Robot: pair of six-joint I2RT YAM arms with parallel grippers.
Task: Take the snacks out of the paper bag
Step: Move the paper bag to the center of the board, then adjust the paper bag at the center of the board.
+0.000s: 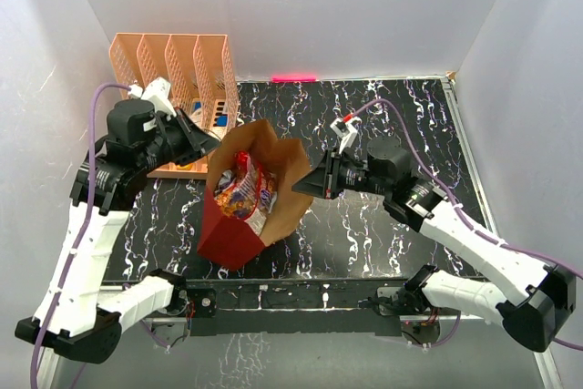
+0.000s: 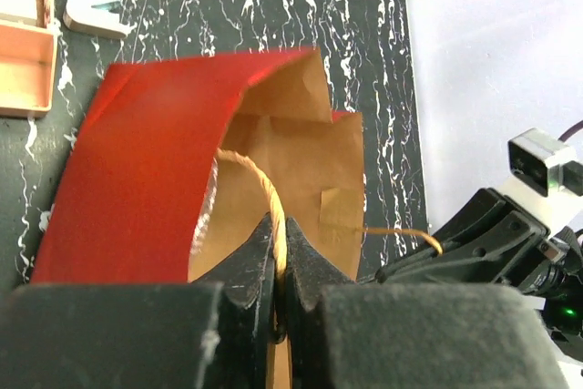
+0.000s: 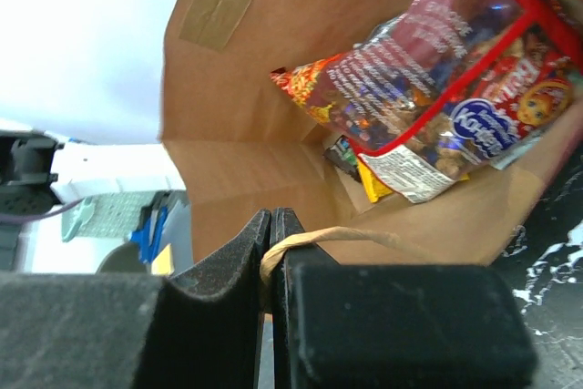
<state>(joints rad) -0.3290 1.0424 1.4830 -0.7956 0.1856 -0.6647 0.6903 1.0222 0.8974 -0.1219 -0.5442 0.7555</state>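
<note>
- The left gripper (image 2: 280,225) is pinched tight on one twisted tan paper handle (image 2: 248,168) of the large paper shopping bag (image 1: 230,236), glossy red outside and brown kraft inside. The right gripper (image 3: 271,218) is clamped the same way on the opposite handle (image 3: 339,236).
- The paper bag leans at the middle of the top view on the black marbled tabletop (image 1: 383,225), its mouth spread between the two arms. The snacks are all inside. The large red crinkly candy bag with a clear window (image 3: 455,88) lies nearest the mouth, and a small yellow packet (image 3: 372,179) sits deeper beneath it.
- With both grippers busy on handles, neither can reach in. Letting one handle go would likely let that wall sag and close the mouth, or let the paper bag flop over.
- Pulling the handles further apart could peel a cord from its tape patch (image 2: 339,199) or rip the kraft paper.
- The thin cord might slide out from between the smooth fingertips under load.
- If the paper bag is tipped to pour, the candy bag may wedge across the opening. The small packets could then scatter towards the peach perforated plastic file rack (image 1: 182,61) at upper left.
</note>
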